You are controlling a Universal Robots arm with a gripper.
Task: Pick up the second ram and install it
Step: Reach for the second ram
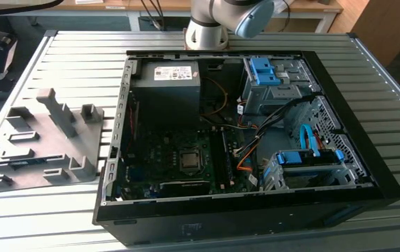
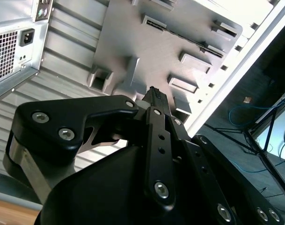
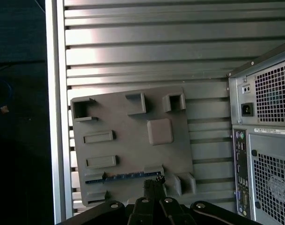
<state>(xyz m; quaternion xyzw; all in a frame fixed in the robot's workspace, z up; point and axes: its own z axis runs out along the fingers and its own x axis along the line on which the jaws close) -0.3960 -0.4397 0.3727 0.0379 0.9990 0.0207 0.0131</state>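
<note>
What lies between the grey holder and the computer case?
Just bare slatted table separates the grey holder from the computer case, as the first wrist view shows; the ram sits in the holder.

The end effector [image 3: 154,183] hangs near the second ram [image 3: 126,176], slotted in the grey holder [image 3: 133,145] beside the computer case [image 3: 266,154].

Bright glare streaks the ribbed table [image 3: 133,35]; the case [image 1: 221,220] interior lies dim.
</note>
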